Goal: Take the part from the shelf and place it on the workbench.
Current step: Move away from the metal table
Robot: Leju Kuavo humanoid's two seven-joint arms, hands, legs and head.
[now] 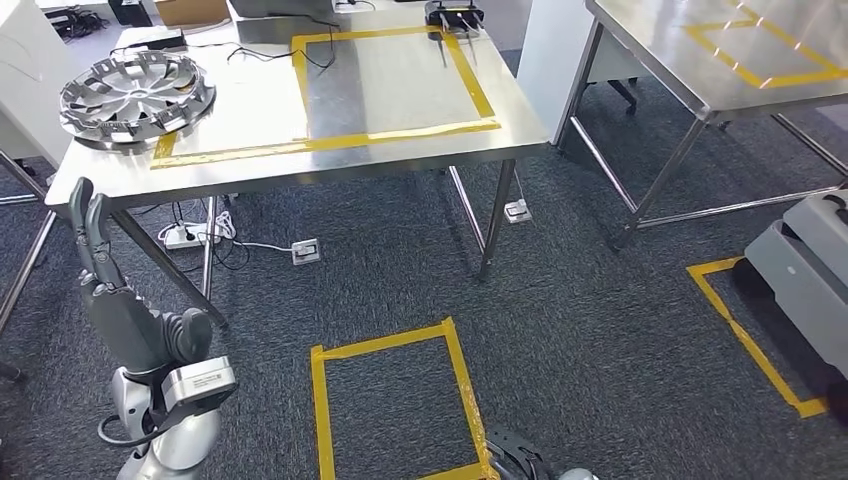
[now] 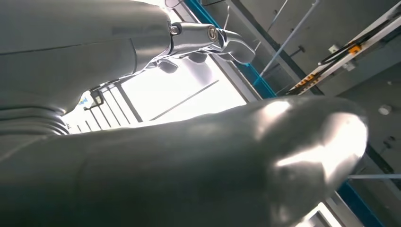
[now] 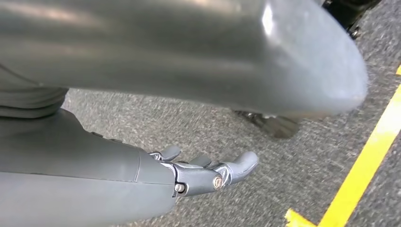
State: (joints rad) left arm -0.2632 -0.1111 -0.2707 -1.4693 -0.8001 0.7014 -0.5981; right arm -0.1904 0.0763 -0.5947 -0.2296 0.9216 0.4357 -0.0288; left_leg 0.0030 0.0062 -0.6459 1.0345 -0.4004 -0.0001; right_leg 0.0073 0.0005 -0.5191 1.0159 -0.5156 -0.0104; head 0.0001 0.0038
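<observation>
The part, a silver spoked wheel cover [image 1: 135, 97], lies flat on the left end of the steel workbench [image 1: 400, 100], just left of a yellow taped rectangle [image 1: 390, 85]. My left hand [image 1: 95, 240] is raised in front of the bench's near left corner, below the wheel cover and apart from it. Its fingers are straight and it holds nothing. In the left wrist view the left hand [image 2: 85, 52] is seen against the ceiling with thumb and fingers [image 2: 208, 38] apart. My right hand [image 1: 515, 460] hangs low over the carpet. In the right wrist view its fingers [image 3: 208, 175] are apart and empty.
A second steel table [image 1: 720, 60] stands at the back right. A yellow taped square [image 1: 395, 400] marks the carpet in front of me, and another [image 1: 750, 340] lies beside a grey machine [image 1: 810, 270]. A power strip and cables [image 1: 190, 235] lie under the workbench.
</observation>
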